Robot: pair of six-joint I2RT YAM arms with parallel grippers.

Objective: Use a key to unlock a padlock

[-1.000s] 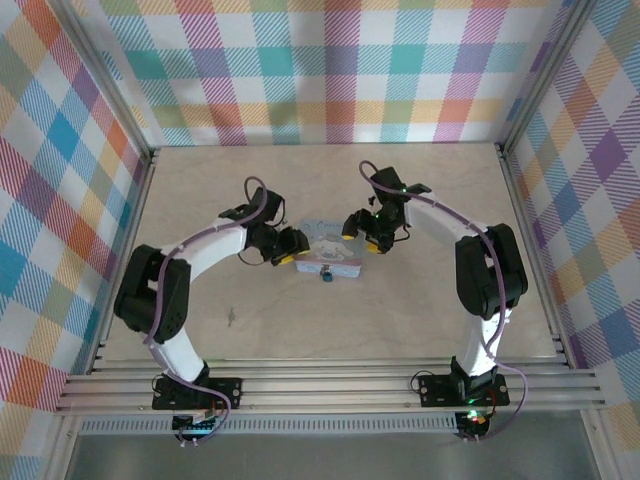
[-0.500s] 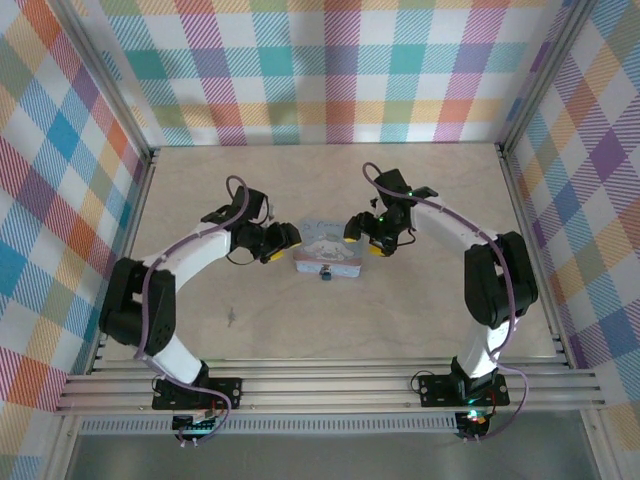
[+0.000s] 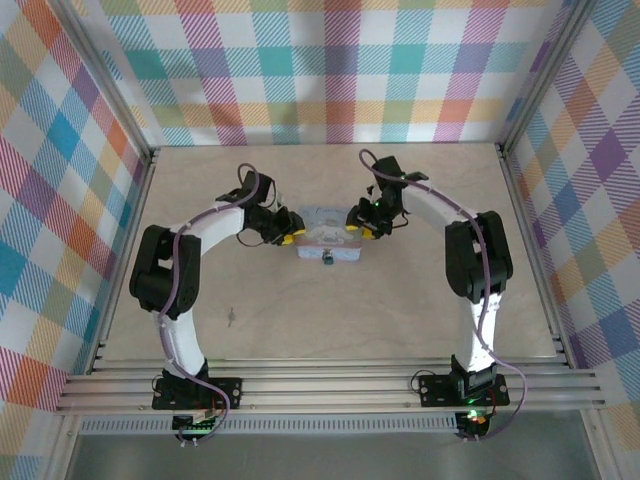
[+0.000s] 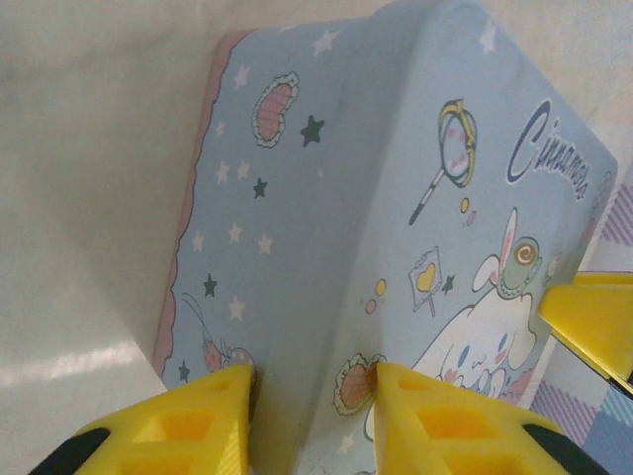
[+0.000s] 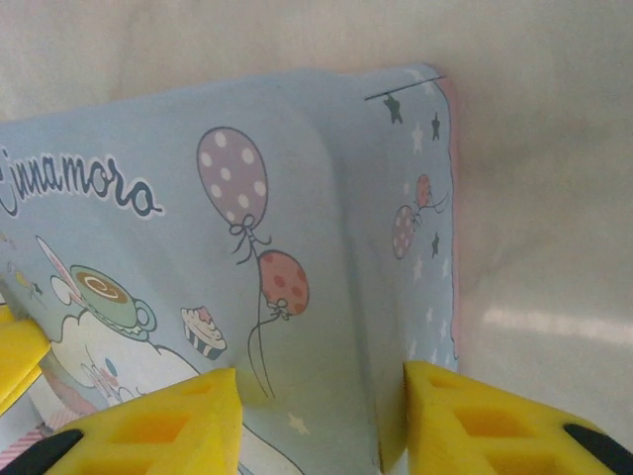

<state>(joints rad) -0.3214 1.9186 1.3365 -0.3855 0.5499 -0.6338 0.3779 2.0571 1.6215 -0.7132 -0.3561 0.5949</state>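
Bracing of the tin box (image 3: 325, 228) is, by the layout, the step in hand.

The left gripper (image 3: 290, 232) is straddling the tin box's left end. In the left wrist view its yellow fingers (image 4: 213, 416) are sitting one by the side wall and one over the lid, with the rounded edge running between them. The pictures do not show whether it is clamping or merely bracketing the tin box.

The padlock (image 3: 327, 259), small and blue, is sitting just at the middle of the tin box's near side, apart from both sets of fingers.

The right gripper (image 3: 358, 228) is straddling the tin box's right end in mirror fashion, its fingers (image 5: 168, 426) flanking the edge beside the balloon print. Firm contact here is likewise not determinable.

Recommendations:
- Both grippers are working on a curved, glossy rim. The pads are probably needing to seat squarely on flat wall and lid to avoid slipping.
- One arm should be doing the holding, with the other freeing itself for the key.
- Squeeze should be light, since thin tin is likely to dent.
- The tin box should be lying flat on the table (image 3: 400, 310), near side unobstructed, so the padlock is reachable.
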